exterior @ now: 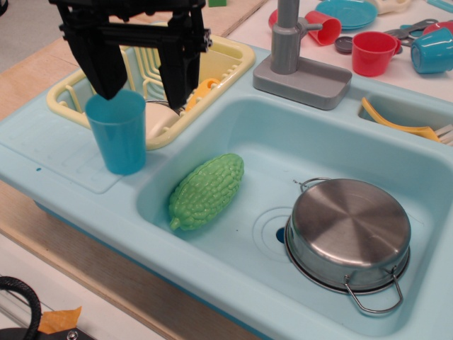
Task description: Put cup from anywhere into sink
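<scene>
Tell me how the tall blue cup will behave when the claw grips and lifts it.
The cup looks like thin, smooth plastic, so probably light and somewhat slippery. It stands upright on the sink ledge, tall and tapering to a narrow base, so a sideways nudge could tip it. Open-topped with thin walls, it may flex under a hard squeeze from the open claw above it.
</scene>
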Robot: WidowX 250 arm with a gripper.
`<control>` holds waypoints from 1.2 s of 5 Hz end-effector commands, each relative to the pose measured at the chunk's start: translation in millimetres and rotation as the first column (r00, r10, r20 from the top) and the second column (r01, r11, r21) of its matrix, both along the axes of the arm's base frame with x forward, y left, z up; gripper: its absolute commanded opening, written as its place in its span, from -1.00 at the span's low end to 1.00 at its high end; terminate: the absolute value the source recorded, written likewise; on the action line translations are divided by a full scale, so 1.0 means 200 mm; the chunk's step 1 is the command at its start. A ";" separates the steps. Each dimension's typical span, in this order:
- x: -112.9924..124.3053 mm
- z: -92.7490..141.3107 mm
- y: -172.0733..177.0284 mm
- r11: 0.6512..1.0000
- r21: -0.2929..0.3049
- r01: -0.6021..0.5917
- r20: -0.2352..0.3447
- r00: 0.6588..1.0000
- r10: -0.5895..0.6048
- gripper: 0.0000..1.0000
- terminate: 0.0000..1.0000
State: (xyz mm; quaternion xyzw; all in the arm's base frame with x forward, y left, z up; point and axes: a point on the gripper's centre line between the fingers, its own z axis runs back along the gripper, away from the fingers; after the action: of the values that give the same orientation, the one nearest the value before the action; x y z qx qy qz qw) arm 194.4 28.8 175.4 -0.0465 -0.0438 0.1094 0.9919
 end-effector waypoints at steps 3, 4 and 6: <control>0.00 -0.16 0.09 0.992 -0.114 -0.056 -0.103 0.994 0.044 -1.00 -1.00; 0.01 -0.18 0.09 0.991 -0.124 -0.059 -0.100 0.994 0.047 -1.00 -1.00; 0.02 -0.14 0.07 0.994 -0.104 -0.040 -0.063 0.997 0.034 -1.00 -1.00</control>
State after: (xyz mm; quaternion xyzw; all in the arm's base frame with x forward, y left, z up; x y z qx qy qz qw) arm 203.9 31.8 145.2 -0.0958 -0.0105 0.1211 0.9880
